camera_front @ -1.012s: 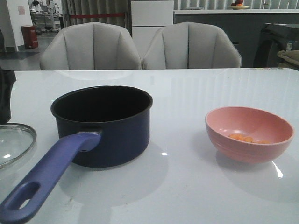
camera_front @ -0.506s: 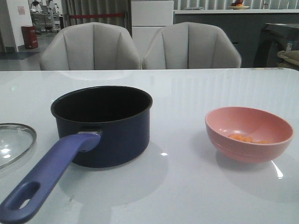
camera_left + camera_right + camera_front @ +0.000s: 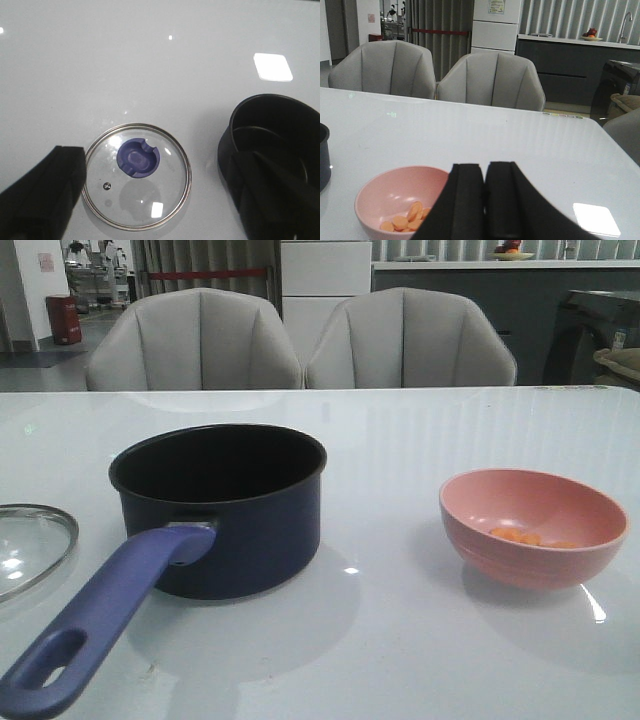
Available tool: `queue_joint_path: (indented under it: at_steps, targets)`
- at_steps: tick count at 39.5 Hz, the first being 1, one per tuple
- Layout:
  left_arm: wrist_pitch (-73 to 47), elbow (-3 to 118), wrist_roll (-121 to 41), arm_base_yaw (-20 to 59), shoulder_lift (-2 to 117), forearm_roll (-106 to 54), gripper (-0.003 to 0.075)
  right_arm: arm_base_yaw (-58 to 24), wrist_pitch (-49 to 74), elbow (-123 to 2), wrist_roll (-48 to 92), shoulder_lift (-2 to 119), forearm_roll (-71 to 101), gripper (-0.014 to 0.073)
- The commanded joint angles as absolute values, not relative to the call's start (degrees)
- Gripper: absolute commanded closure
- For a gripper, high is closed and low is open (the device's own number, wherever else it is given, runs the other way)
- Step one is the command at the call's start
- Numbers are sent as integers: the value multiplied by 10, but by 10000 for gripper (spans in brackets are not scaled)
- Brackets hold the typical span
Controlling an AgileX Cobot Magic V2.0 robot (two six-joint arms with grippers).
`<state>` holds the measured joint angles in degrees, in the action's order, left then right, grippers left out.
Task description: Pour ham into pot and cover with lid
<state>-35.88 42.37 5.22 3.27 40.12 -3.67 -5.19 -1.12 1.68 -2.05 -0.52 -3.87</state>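
The dark navy pot [image 3: 230, 530] stands left of centre on the table, its blue handle [image 3: 100, 625] pointing to the near left. The glass lid [image 3: 30, 545] lies flat at the table's left edge. In the left wrist view my left gripper [image 3: 157, 152] hangs open above the lid [image 3: 165, 200], its fingers wide apart on either side of the blue knob [image 3: 137, 158], with the pot [image 3: 270, 130] beside it. Orange ham [image 3: 520, 536] slices lie in a pink bowl [image 3: 535, 530] on the right. My right gripper [image 3: 485, 170] is shut and empty, just beside the bowl [image 3: 385, 195] holding the ham [image 3: 405, 219].
Two grey chairs [image 3: 195, 340] [image 3: 410, 340] stand behind the white table's far edge [image 3: 400, 390]. Neither arm shows in the front view. A dark counter and a white cabinet are further back.
A dark part of the left arm that showed at the front view's left edge one second ago is gone. Pot, lid and bowl have not moved.
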Motion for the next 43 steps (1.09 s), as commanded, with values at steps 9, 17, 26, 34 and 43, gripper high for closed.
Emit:
queue_joint_path:
  at_steps: [9,17,26,34,43]
  targets:
    - [-207,289,51,36,232,-38,103,-49,-52,21,-19,-17,-44,457]
    - [-190,237,51,36,191,-38,103,-49,-52,21,-19,-17,-44,457]
    - [-191,230,51,36,191,-42,103,-49,-52,21,-19,-17,-44,457]
    - [-191,230,51,36,191,-42,103,-49,-52,21,-19,-17,-44,457]
    - [-191,230,51,36,191,-42,103,-49,-53,21,-19,-16,-44,457]
